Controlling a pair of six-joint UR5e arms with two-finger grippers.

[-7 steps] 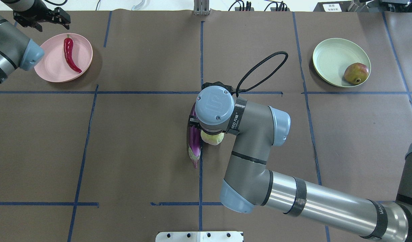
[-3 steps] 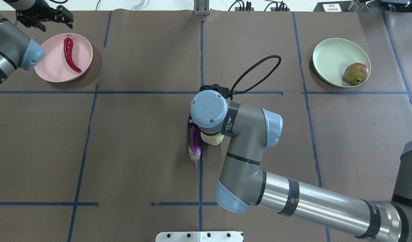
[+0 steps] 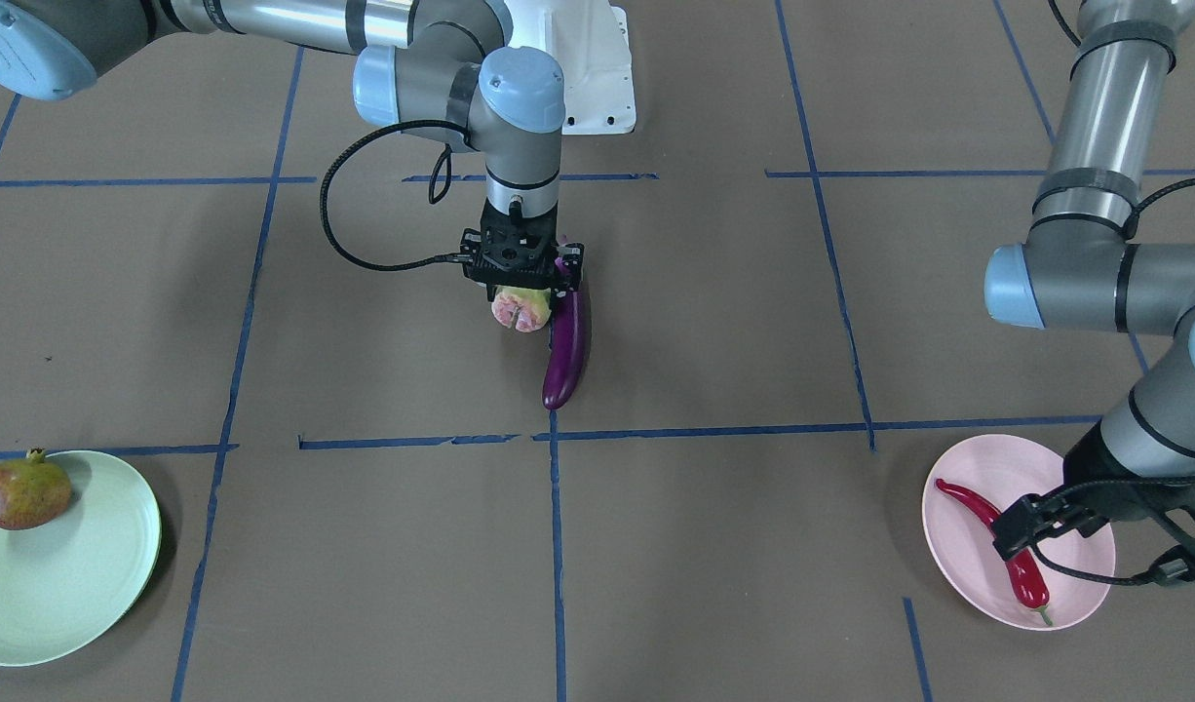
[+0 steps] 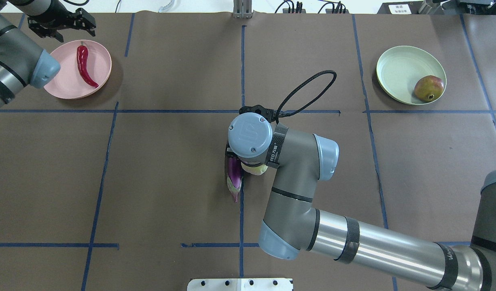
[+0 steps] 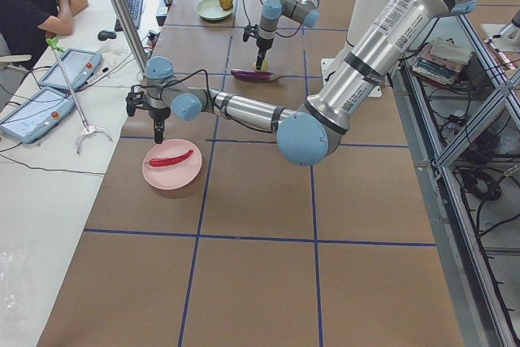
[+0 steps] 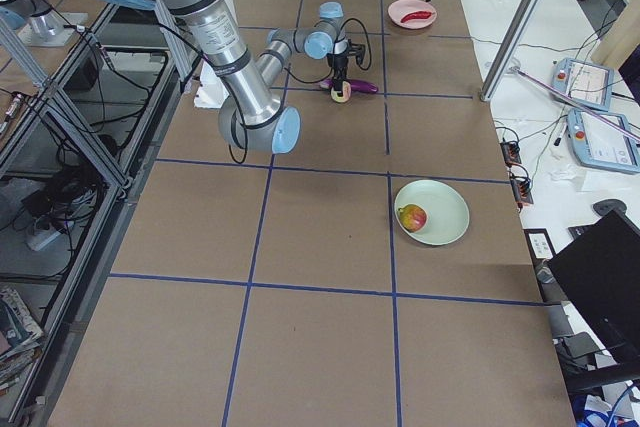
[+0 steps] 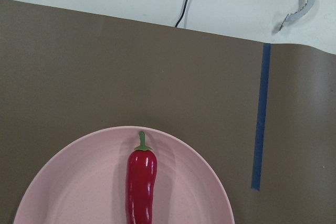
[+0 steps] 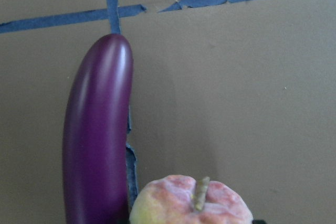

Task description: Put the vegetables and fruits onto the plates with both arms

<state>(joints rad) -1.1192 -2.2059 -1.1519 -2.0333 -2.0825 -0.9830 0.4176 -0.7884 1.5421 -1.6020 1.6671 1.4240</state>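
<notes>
The right claw (image 3: 522, 286) is sitting lower and slightly further toward the eggplant (image 3: 567, 351) than a second ago, and from overhead its wrist is now covering more of the peach (image 3: 520, 310) directly beneath it. The peach itself is not shifting and appears to be resting on the surface (image 4: 171, 161), so this reads as the closing-in stage of the pick rather than the lift. The fingers are straddling the fruit, but I cannot tell whether they are pressing on it yet.

The left claw (image 3: 1095, 548) is spread wide and holding nothing. It is drifting sideways above the far rim of the pink plate (image 4: 62, 87), where the chili (image 4: 84, 64) is lying just under it. That half of the job looks done, and the eggplant is probably this arm's next item.

Room is tight at the right claw. The eggplant is lying right against the peach, so the finger on that side is working in almost no gap and could nudge the eggplant or drag it along.

Away from that, the stretch from the right claw out to the green plate (image 4: 397, 68) is showing only bare brown paper. The pomegranate (image 4: 429, 88) is sitting against the plate's rim farthest from the claw, leaving the nearer part free.
</notes>
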